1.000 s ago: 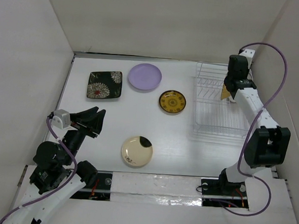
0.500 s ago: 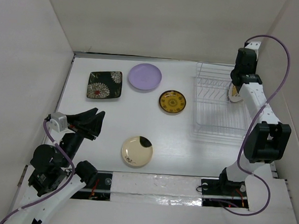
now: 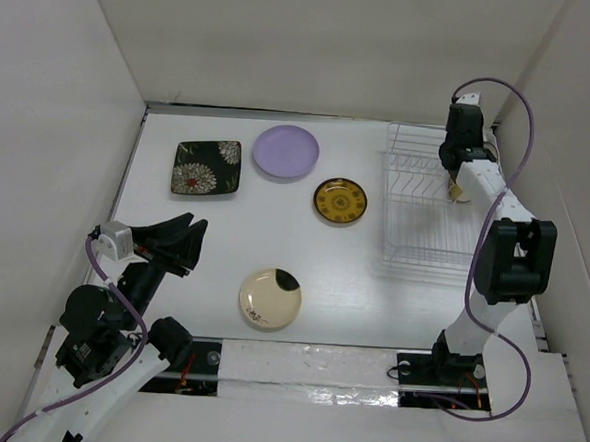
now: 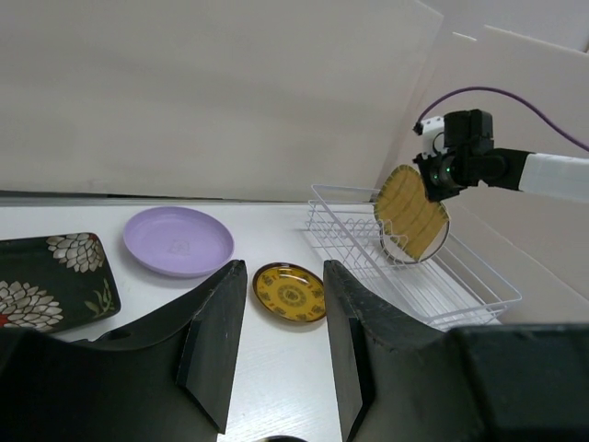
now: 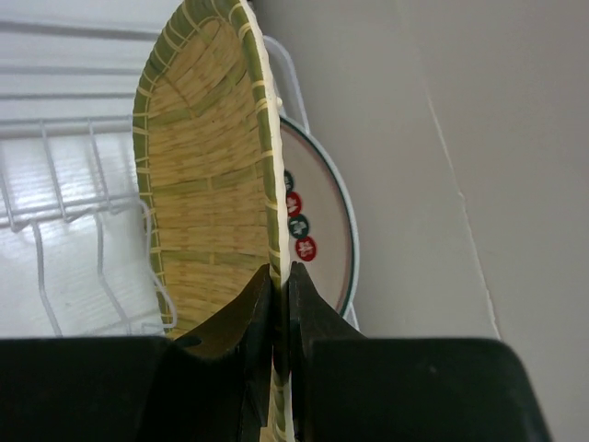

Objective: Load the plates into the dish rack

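Note:
My right gripper [image 5: 276, 285] is shut on the rim of the yellow woven square plate [image 5: 198, 184] and holds it on edge over the far right end of the white dish rack [image 3: 414, 238]. The white plate with red marks [image 5: 317, 221] stands in the rack right beside it. My left gripper [image 3: 182, 236] is open and empty at the near left. The lilac plate [image 3: 286, 151], the black floral square plate [image 3: 207, 167], the brown-gold plate [image 3: 339, 201] and the cream plate with a black patch [image 3: 270, 299] lie flat on the table. The glossy tan plate is out of view.
White walls enclose the table on the left, back and right. The rack stands close to the right wall. Its near slots hold nothing.
My right gripper swung the woven plate right, then back left over the rack's far end. My left arm barely moved, then held still.

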Controlling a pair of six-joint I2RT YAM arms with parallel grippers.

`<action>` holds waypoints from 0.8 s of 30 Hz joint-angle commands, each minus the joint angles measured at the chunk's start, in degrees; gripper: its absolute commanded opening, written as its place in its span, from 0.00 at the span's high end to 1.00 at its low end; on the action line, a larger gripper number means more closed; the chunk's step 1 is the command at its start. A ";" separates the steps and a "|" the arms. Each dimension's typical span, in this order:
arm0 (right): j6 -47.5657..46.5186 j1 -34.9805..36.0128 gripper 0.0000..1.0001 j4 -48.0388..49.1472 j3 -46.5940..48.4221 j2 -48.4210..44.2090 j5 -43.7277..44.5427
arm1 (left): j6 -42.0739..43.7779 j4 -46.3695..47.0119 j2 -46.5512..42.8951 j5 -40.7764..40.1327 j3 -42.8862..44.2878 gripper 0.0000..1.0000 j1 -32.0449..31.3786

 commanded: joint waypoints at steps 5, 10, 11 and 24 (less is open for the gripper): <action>-3.55 3.38 0.93 8.88 -2.34 -0.31 4.09 | -0.27 3.12 0.13 0.73 0.12 0.64 0.03; 4.01 3.38 0.32 6.87 -2.35 -2.50 6.75 | -0.36 3.12 0.31 0.47 -0.05 0.64 0.03; 7.85 3.38 0.29 5.73 -1.82 -4.16 5.18 | -0.36 3.12 0.48 0.47 -0.05 0.64 0.03; 33.27 22.51 1.00 11.93 -21.37 -27.80 -9.78 | -2.64 1.54 15.15 2.05 1.26 1.00 0.03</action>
